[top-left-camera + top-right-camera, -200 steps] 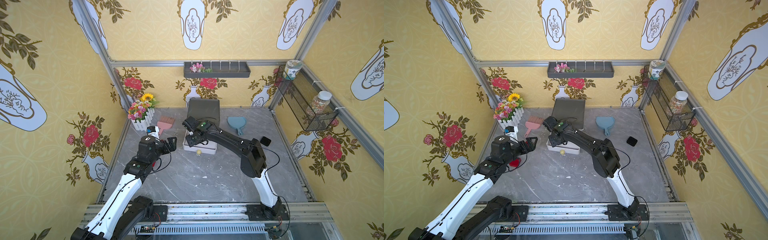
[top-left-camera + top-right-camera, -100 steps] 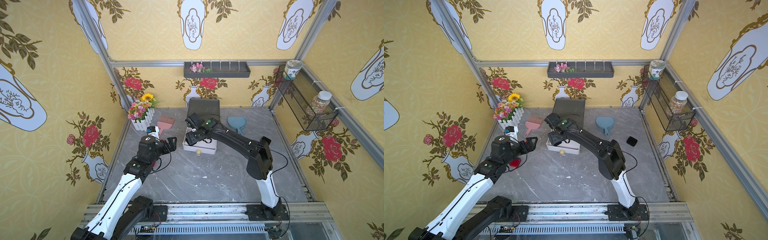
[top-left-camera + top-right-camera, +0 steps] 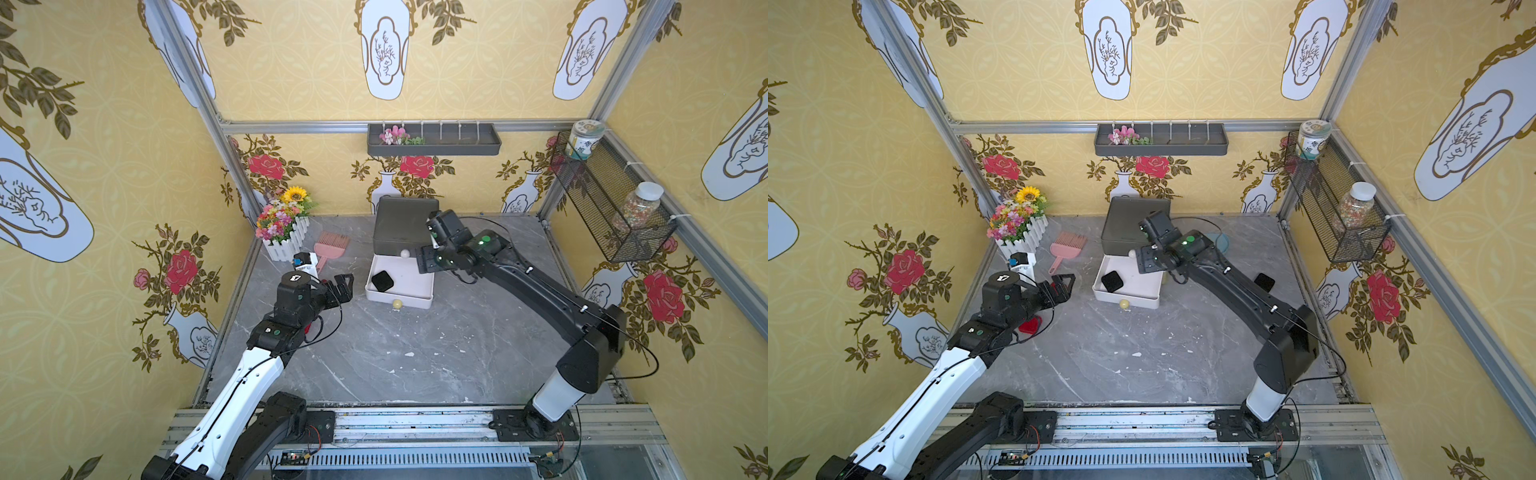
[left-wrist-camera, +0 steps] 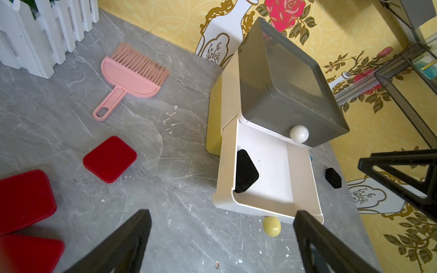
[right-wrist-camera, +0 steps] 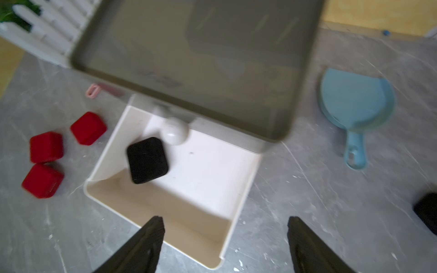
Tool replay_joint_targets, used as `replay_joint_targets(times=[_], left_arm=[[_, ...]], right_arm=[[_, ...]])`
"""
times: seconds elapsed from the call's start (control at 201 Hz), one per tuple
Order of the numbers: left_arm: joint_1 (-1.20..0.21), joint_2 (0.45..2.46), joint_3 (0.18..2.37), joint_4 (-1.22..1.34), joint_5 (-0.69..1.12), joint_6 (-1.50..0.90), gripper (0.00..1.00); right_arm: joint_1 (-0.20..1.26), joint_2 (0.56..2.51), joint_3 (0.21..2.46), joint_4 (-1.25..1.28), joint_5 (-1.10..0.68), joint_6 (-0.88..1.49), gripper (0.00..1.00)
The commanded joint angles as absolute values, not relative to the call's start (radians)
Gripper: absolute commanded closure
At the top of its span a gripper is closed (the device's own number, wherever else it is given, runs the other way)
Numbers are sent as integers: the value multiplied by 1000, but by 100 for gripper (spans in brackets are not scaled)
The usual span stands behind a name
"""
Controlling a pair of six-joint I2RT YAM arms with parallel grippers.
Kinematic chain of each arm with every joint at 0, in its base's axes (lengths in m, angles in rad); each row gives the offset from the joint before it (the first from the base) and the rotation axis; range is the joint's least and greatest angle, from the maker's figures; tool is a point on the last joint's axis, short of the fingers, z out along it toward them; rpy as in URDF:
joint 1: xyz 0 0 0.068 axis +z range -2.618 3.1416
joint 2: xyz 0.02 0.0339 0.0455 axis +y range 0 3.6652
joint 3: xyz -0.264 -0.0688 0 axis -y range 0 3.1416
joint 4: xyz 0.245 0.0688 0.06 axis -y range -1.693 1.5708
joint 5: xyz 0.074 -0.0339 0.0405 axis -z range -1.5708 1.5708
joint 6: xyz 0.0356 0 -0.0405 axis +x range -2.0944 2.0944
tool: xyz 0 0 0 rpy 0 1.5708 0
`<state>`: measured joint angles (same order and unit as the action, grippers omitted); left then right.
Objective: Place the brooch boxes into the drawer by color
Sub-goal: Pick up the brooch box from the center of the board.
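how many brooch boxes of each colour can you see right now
red brooch boxes: 3
black brooch boxes: 2, one of them inside the open white tier
total: 5

The drawer (image 3: 405, 224) stands upright, its dark grey top tier shut and its white tier (image 3: 411, 286) pulled out just beneath the right end effector (image 5: 224, 219). One black brooch box (image 5: 147, 160) lies flat inside that tier, on the side toward the left end effector (image 4: 222, 212). Three red brooch boxes (image 5: 46, 146) lie on the surface beneath and beside the left end effector. A second black box (image 3: 1264, 282) lies on the surface beyond the right end effector's arm.
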<state>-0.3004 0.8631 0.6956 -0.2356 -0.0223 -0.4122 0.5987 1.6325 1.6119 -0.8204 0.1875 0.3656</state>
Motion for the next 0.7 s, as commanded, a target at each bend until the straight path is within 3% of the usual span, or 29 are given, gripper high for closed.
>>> replay_joint_targets(times=[0.0, 0.184, 0.418, 0.697], left_arm=[[-299, 861, 694, -238, -12, -412, 0], [-299, 865, 694, -235, -8, -413, 0], [-300, 861, 692, -232, -5, -415, 0], [-299, 873, 696, -229, 9, -414, 0]], right_arm=[[477, 1556, 1522, -802, 175, 401, 11], [196, 1524, 1387, -786, 100, 382, 4], [-92, 1613, 1314, -706, 36, 353, 3], [-225, 1797, 1389, -656, 41, 347, 1]])
